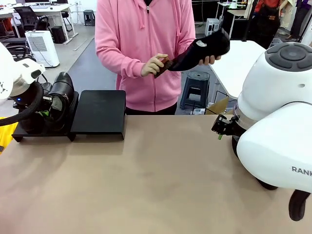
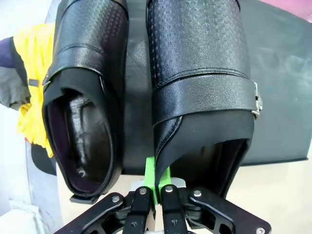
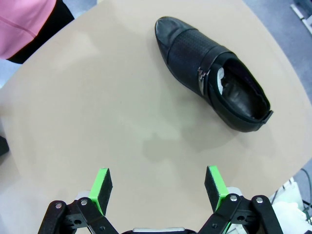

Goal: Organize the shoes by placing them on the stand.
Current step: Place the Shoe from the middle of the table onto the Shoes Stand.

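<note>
Now we see the left tool (image 2: pixel 158 178) at the bottom of its wrist view, clamped tight on the heel rim of the right-hand shoe (image 2: pixel 200 73). A second shoe (image 2: pixel 85 97) sits just beside it, both on the stand (image 2: pixel 278 97). In the front view that stand sits at the back left edge of the table (image 1: pixel 161 185). The right tool (image 3: pixel 158 190) hangs over the table, jaws wide apart, with a third shoe (image 3: pixel 214 73) lying in the upper right. At top centre a person (image 1: pixel 141 44) holds a fourth shoe (image 1: pixel 204 48).
</note>
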`<action>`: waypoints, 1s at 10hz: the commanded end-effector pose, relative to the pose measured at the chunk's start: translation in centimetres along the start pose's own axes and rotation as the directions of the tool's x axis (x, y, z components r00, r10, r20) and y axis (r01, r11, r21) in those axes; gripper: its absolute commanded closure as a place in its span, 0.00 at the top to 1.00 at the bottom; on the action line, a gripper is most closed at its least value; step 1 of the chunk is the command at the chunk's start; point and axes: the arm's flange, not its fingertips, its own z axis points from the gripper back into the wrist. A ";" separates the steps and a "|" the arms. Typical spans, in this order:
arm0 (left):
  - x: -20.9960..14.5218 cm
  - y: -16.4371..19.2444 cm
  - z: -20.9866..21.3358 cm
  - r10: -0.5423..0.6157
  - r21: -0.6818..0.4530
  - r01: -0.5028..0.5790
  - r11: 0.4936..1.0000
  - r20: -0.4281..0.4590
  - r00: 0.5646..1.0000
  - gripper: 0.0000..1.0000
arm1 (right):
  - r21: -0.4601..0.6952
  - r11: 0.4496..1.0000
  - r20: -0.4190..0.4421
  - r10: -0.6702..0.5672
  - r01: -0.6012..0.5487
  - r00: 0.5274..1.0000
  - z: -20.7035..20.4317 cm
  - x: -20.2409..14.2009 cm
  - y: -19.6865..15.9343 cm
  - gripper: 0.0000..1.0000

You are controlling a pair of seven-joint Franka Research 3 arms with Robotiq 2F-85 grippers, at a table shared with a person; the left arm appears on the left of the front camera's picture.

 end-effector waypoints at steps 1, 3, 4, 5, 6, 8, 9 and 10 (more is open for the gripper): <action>0.8 0.2 -0.2 0.035 0.004 -0.035 0.999 0.037 0.999 0.00 | -0.002 1.000 0.012 0.011 -0.011 1.000 0.1 0.1 -0.1 1.00; 0.9 0.4 -0.6 0.041 0.008 -0.041 0.999 0.031 0.999 0.00 | -0.002 1.000 0.012 0.011 -0.011 1.000 0.1 0.1 -0.1 1.00; 0.9 0.5 -0.9 0.042 0.012 -0.043 0.999 0.023 0.999 0.00 | -0.002 1.000 0.012 0.011 -0.011 1.000 0.1 0.1 -0.1 1.00; 1.0 0.5 -0.9 0.043 0.014 -0.044 0.999 0.021 0.999 0.00 | -0.002 1.000 0.012 0.011 -0.011 1.000 0.1 0.1 -0.1 1.00; 1.1 0.5 -0.9 0.049 0.016 -0.049 0.999 0.021 0.999 0.11 | -0.002 1.000 0.012 0.011 -0.011 1.000 0.1 0.1 -0.1 1.00; 1.1 0.6 -1.1 0.048 0.030 -0.049 0.998 0.024 0.999 0.49 | -0.002 1.000 0.012 0.011 -0.011 1.000 0.1 0.1 -0.1 1.00; 1.1 0.6 -1.1 0.042 0.038 -0.043 0.998 0.025 0.999 0.49 | -0.002 1.000 0.012 0.011 -0.011 1.000 0.1 0.1 -0.1 1.00; 1.1 0.5 -0.9 0.033 0.044 -0.035 0.998 0.037 0.999 0.49 | -0.002 1.000 0.012 0.011 -0.011 1.000 0.1 0.1 -0.1 1.00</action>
